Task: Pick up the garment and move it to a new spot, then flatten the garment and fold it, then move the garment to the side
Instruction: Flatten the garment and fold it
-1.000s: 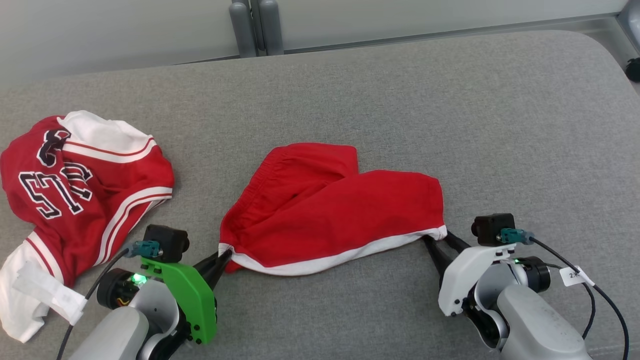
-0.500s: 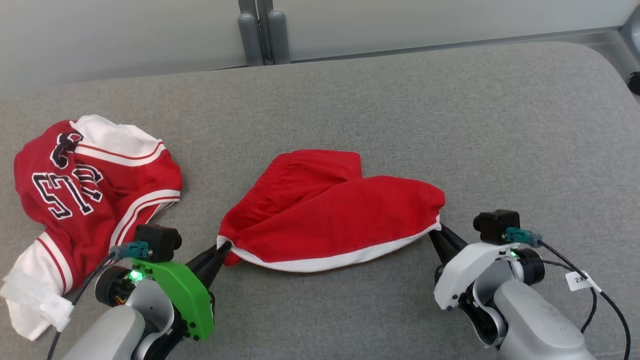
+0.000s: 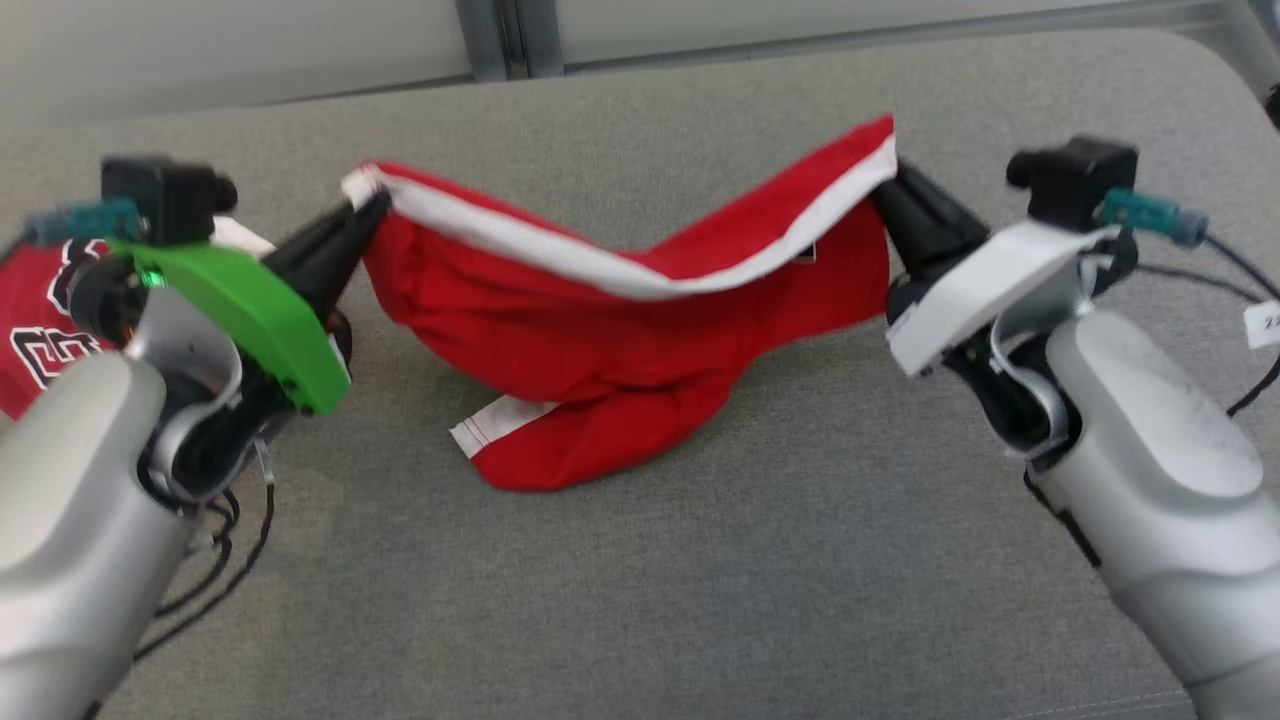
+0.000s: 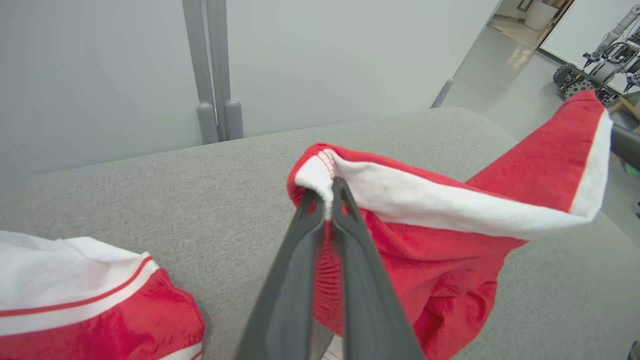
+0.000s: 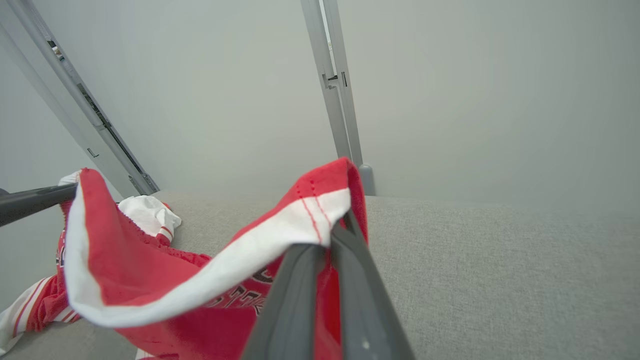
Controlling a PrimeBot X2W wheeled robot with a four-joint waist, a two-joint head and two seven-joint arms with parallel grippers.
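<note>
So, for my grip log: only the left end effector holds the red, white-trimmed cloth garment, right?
No, both hold it: the right wrist view shows the right end effector also shut on the red, white-trimmed cloth garment, like the left end effector.

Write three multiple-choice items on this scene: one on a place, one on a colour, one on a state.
1. Where does the jersey lie relative to the red shorts?
A. on the robot's left of them
B. on the robot's right of them
C. on top of them

2. What colour is the band along the hem of the shorts?
A. black
B. white
C. yellow

3. How are the shorts held?
A. not at all, they lie flat
B. by one pincer alone
C. by the left pincer and the right pincer, each shut on one end of the hem

Answers:
1 A: the lettered jersey sits at the head view's left edge, beyond the left arm.
2 B: a white strip runs from one pincer to the other.
3 C: the hem hangs raised and sagging between the two shut pincers.
</note>
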